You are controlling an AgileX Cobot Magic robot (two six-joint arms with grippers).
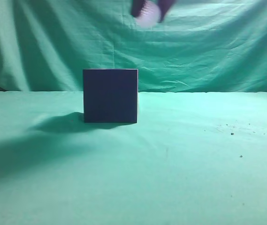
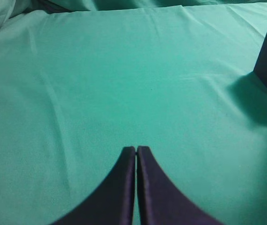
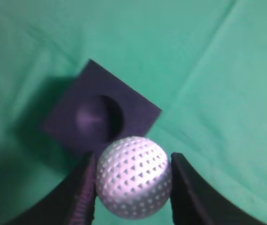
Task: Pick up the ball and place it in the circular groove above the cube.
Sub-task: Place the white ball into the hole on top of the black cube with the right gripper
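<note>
ball [image 3: 133, 177] in right gripper [image 3: 132, 187] (clamped)

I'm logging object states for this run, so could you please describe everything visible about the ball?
The ball is whitish, round and covered in small dimples, like a golf ball. The right gripper clamps it on both sides and holds it in the air, high above the dark cube and slightly off from its empty round groove.

Wrinkled green cloth [image 1: 208, 47] backdrop behind green-draped table [image 1: 194, 164].
</note>
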